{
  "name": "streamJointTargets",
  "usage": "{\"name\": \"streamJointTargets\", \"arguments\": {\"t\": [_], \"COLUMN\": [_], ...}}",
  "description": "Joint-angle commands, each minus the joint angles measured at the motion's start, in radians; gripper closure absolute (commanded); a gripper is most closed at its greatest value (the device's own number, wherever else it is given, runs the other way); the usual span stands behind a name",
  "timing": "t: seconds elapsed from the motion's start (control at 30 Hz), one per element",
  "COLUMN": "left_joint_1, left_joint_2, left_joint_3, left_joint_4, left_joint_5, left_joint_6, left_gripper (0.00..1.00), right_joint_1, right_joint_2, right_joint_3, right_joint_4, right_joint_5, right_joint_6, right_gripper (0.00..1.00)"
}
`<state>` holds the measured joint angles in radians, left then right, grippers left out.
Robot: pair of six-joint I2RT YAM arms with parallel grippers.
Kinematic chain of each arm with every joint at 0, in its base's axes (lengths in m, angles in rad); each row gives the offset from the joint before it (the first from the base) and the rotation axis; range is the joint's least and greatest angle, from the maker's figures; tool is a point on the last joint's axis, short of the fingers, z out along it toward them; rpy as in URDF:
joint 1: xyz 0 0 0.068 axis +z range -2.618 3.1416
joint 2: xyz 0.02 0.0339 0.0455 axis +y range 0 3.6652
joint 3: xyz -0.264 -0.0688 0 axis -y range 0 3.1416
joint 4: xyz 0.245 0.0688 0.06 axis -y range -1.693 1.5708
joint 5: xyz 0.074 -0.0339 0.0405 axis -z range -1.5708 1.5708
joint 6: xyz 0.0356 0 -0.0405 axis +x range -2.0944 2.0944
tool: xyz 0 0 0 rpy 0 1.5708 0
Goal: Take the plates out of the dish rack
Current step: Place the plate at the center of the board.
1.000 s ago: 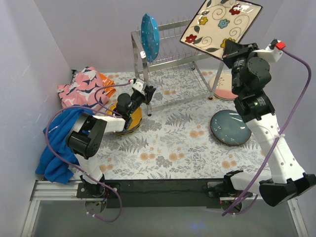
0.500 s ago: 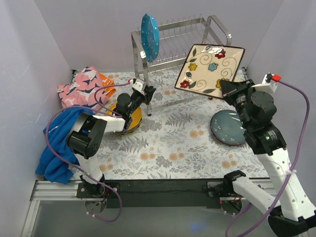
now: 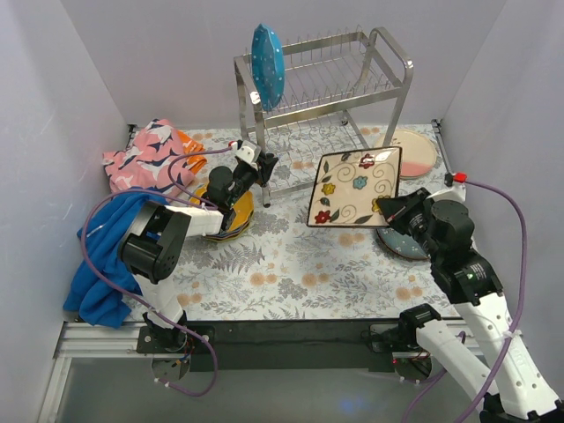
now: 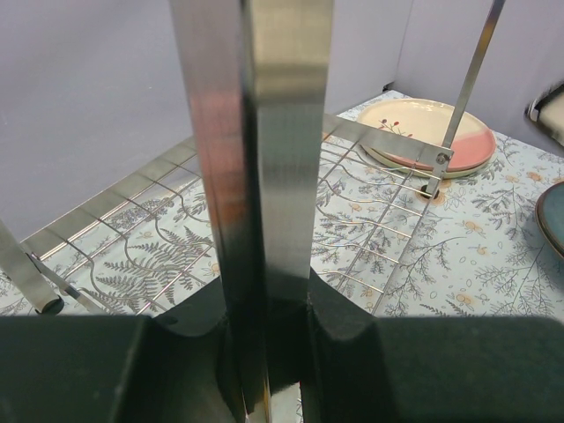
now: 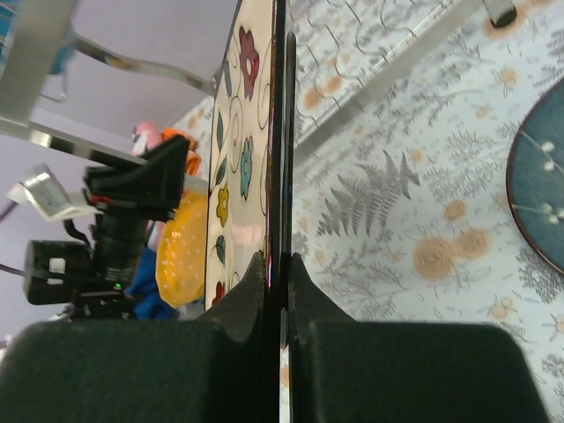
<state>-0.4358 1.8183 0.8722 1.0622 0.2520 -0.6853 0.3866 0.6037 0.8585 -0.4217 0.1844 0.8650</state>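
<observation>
Fern-print desk [image 3: 291, 264] is carrying a fair bit: dish rack [image 3: 398, 88] standing upper centre, orange plates [image 3: 244, 208] sitting left of centre, pink-and-cream plate [image 3: 419, 152] lying upper right, dark blue plate [image 5: 542, 201] resting at right. A pink cloth [image 3: 145, 159] and a blue cloth [image 3: 110, 256] are bunching up along the left edge.

left arm folded low, reaching forward, left gripper [image 4: 269, 304] clamped on rack leg [image 4: 264, 132]; right arm bent at elbow, wrist rolled, right gripper [image 5: 276, 269] pinched tight on plate [image 5: 231, 159] edge
</observation>
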Motion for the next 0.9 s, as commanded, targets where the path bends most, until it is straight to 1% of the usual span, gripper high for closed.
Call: {"name": "streamJointTargets", "arguments": {"t": [0.0,0.07,0.13,0.23,0.27,0.33,0.37,0.43,0.47,0.57,0.67,0.7,0.73,0.77,0.8,0.87], "left_joint_1": [0.028,0.029,0.029,0.029,0.029,0.031,0.031,0.031,0.031,0.031,0.031,0.031,0.031,0.031,0.031,0.031], "left_joint_2": [0.001,0.006,0.006,0.004,0.003,0.004,0.003,-0.001,-0.001,-0.013,-0.017,-0.019,-0.017,-0.020,-0.022,-0.027], "left_joint_3": [0.005,0.008,0.005,-0.009,-0.010,-0.009,-0.010,-0.010,-0.010,-0.015,-0.018,-0.019,-0.022,-0.022,-0.027,-0.030], "left_joint_4": [-0.033,-0.038,-0.038,-0.033,-0.030,-0.033,-0.034,-0.036,-0.036,-0.042,-0.045,-0.048,-0.050,-0.051,-0.051,-0.054], "left_joint_5": [-0.039,-0.042,-0.042,-0.043,-0.046,-0.042,-0.042,-0.039,-0.039,-0.033,-0.034,-0.037,-0.040,-0.039,-0.039,-0.045], "left_joint_6": [0.026,0.033,0.036,0.044,0.047,0.049,0.050,0.056,0.058,0.063,0.066,0.067,0.067,0.069,0.070,0.072], "left_gripper": [1.00,1.00,1.00,1.00,1.00,1.00,1.00,1.00,1.00,1.00,1.00,1.00,1.00,1.00,1.00,1.00], "right_joint_1": [0.000,-0.002,0.000,0.000,-0.002,0.000,-0.002,-0.002,0.000,0.000,-0.002,0.000,0.000,0.000,-0.002,0.000], "right_joint_2": [-0.051,-0.054,-0.071,-0.079,-0.078,-0.064,-0.059,-0.050,-0.036,-0.025,-0.030,-0.030,-0.028,-0.028,-0.030,-0.033], "right_joint_3": [-0.008,-0.096,-0.181,-0.240,-0.284,-0.341,-0.395,-0.453,-0.493,-0.521,-0.579,-0.604,-0.619,-0.633,-0.651,-0.665], "right_joint_4": [0.258,0.262,0.274,0.304,0.314,0.375,0.394,0.509,0.552,0.560,0.567,0.567,0.569,0.566,0.551,0.508], "right_joint_5": [-0.114,-0.146,-0.146,-0.177,-0.230,-0.266,-0.285,-0.318,-0.359,-0.369,-0.361,-0.364,-0.367,-0.367,-0.359,-0.320], "right_joint_6": [0.063,0.068,0.065,0.051,0.049,0.066,0.068,0.071,0.071,0.045,0.069,0.066,0.066,0.068,0.068,0.069], "right_gripper": [0.99,0.99,0.99,0.99,0.99,0.99,0.99,0.99,0.99,0.99,0.99,0.96,0.90,0.84,0.75,0.69]}}
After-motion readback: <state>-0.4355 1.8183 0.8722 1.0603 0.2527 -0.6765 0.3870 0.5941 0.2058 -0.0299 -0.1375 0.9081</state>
